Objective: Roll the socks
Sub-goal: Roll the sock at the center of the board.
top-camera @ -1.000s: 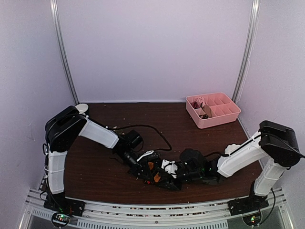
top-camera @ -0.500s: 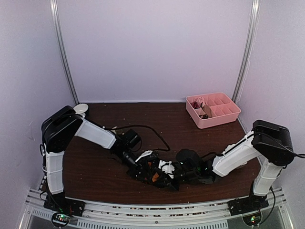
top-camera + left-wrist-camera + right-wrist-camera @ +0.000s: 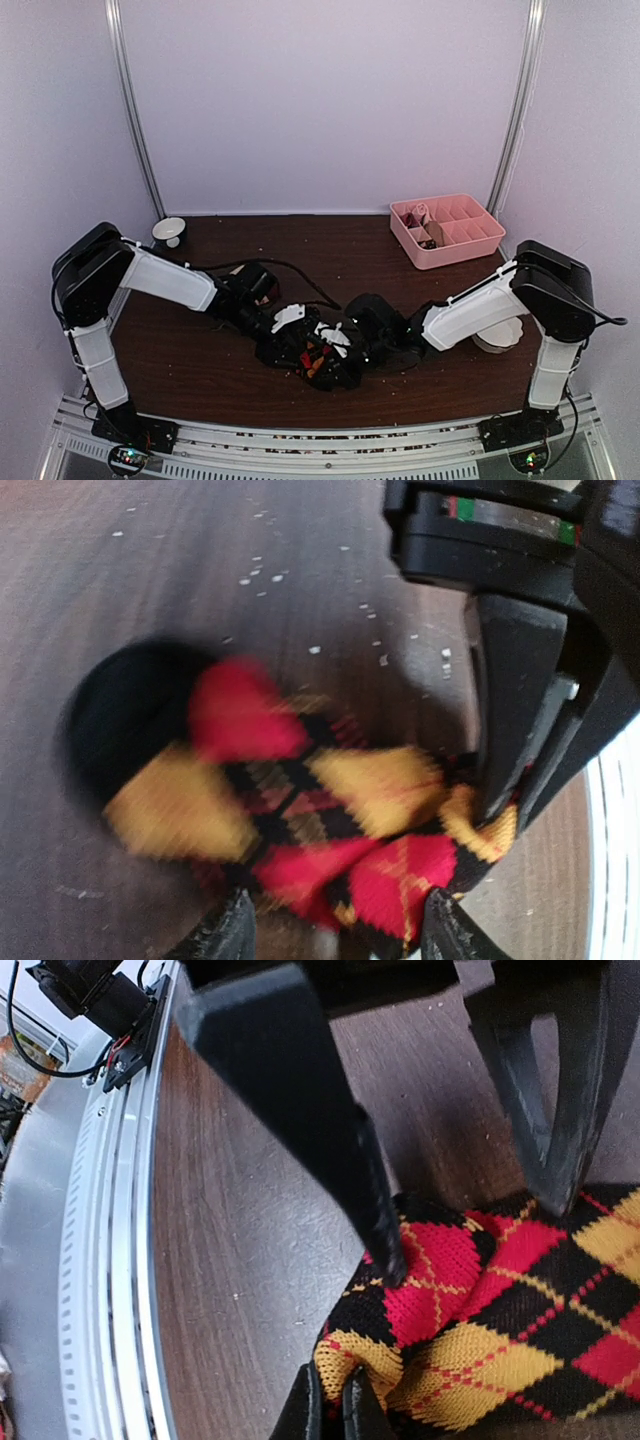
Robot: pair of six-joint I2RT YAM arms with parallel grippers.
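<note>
A black sock with red and orange argyle diamonds (image 3: pixel 314 357) lies bunched on the brown table (image 3: pixel 200 350) near its front middle. In the left wrist view the sock (image 3: pixel 300 780) sits between the spread fingers of my left gripper (image 3: pixel 340 935), which is open over it. My right gripper (image 3: pixel 332 1405) is shut on the sock's yellow-and-black edge (image 3: pixel 375 1360). From above, the left gripper (image 3: pixel 297 338) and right gripper (image 3: pixel 338 348) meet tip to tip over the sock. The left gripper's black fingers (image 3: pixel 300 1110) hang just above the fabric in the right wrist view.
A pink divided tray (image 3: pixel 470 245) at the back right holds small tan and pink items. A small white cup (image 3: pixel 168 232) stands at the back left. A white bowl (image 3: pixel 498 336) sits just in front of the right forearm. A black cable (image 3: pixel 300 268) trails across the table.
My left gripper has opened and my right gripper has shut on the sock's edge. Both arms and the sock have shifted slightly left and away from the front rail.
</note>
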